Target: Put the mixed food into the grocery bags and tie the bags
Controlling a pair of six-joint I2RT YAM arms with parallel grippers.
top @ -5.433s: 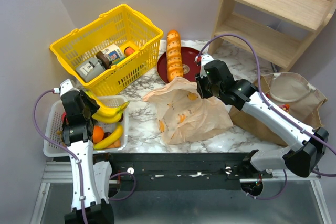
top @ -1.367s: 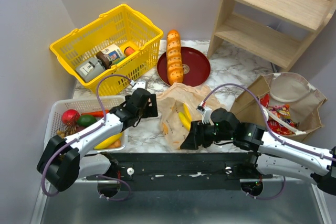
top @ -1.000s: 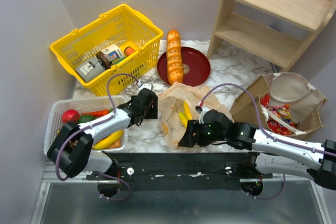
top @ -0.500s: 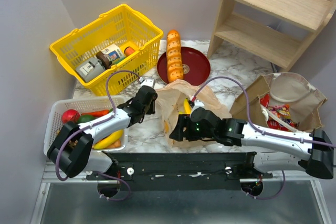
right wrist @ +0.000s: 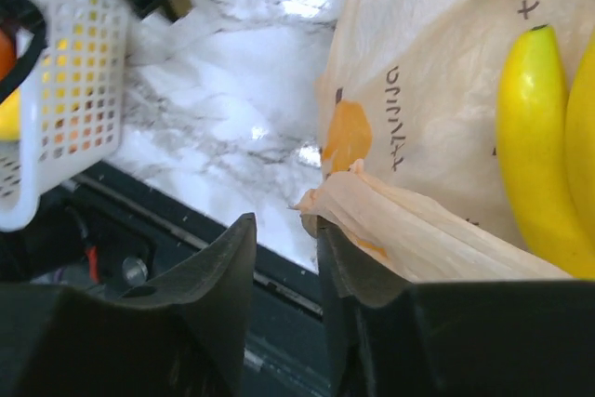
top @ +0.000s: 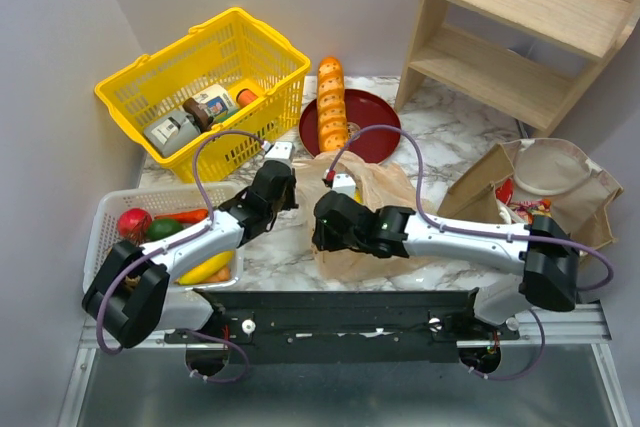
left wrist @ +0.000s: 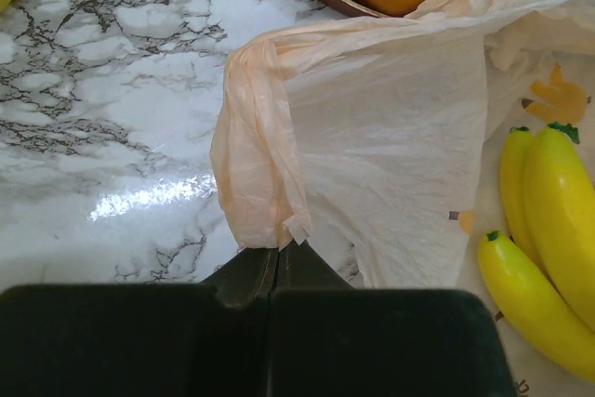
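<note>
The tan plastic bag point(top: 385, 192) lies mid-table with yellow bananas point(left wrist: 548, 230) inside it; they also show in the right wrist view point(right wrist: 535, 137). My left gripper point(top: 288, 185) is shut on the bag's bunched left handle point(left wrist: 256, 155), seen at my fingertips in the left wrist view point(left wrist: 276, 250). My right gripper point(top: 320, 235) is open at the bag's near-left corner. A bunched strip of the bag point(right wrist: 409, 230) rests on its right finger, its tip poking into the gap point(right wrist: 282, 222). The brown paper bag point(top: 585, 182) stands at the right with crisp packets point(top: 525, 215) inside.
A white mesh tray point(top: 105, 237) at the near left holds a red fruit point(top: 133, 220) and a banana point(top: 205, 269). A yellow basket point(top: 265, 52) of boxed goods stands behind it. A red plate point(top: 370, 122) carries the long loaf point(top: 333, 107). A wooden shelf point(top: 520, 27) stands back right.
My right gripper has swung left along the bag's front to its near-left corner. My left gripper, earlier at the tray with bananas, now holds the bag's handle; bananas lie in the bag.
</note>
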